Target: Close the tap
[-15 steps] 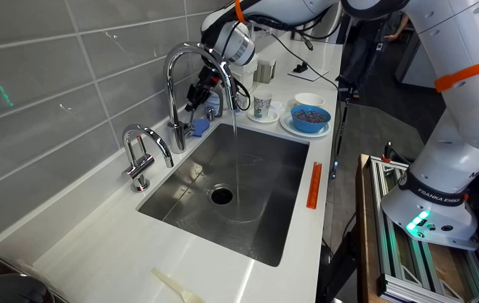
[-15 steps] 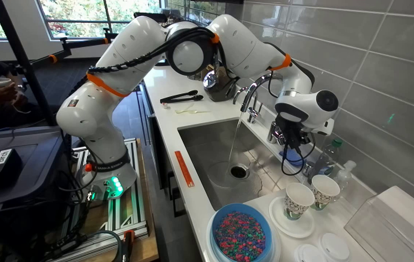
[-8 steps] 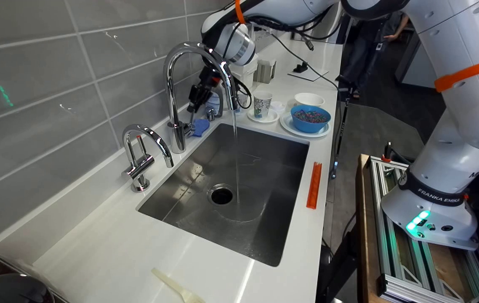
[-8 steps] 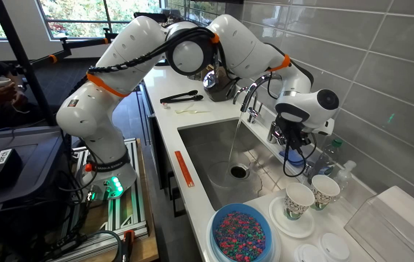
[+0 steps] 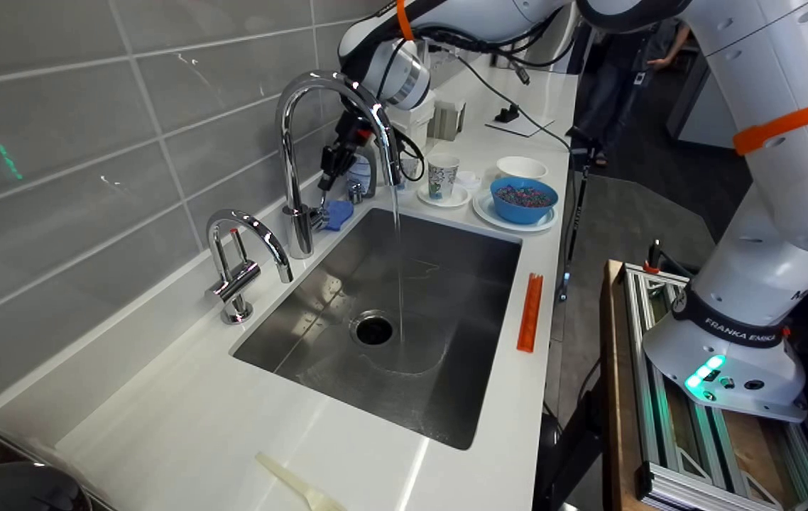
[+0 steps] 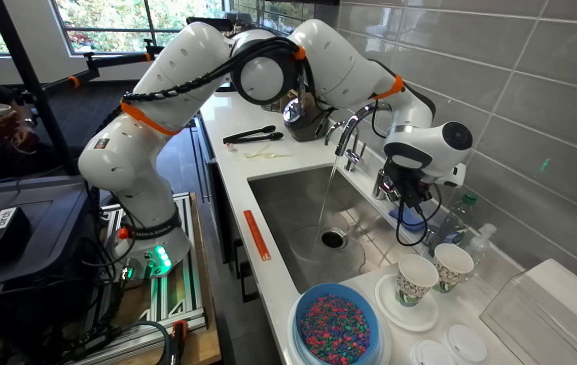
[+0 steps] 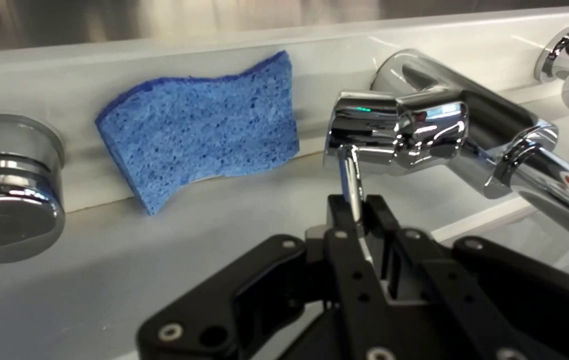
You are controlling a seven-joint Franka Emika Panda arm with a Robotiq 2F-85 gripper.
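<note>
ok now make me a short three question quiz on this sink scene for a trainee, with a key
1. True or false: clear water falls from the tall chrome gooseneck tap into the grey metal sink.

2. Multiple choice, wrist view: what is between the black fingers?
a) the wavy blue sponge
b) the thin chrome lever
c) the green-capped clear bottle

3. Count: in an exterior view, how many patterned paper cups stand near the round blue bowl?

Key
1. True; the tap is not yet closed.
2. b; it joins the tall tap's body.
3. Two; one stands on a round white plate.
</note>
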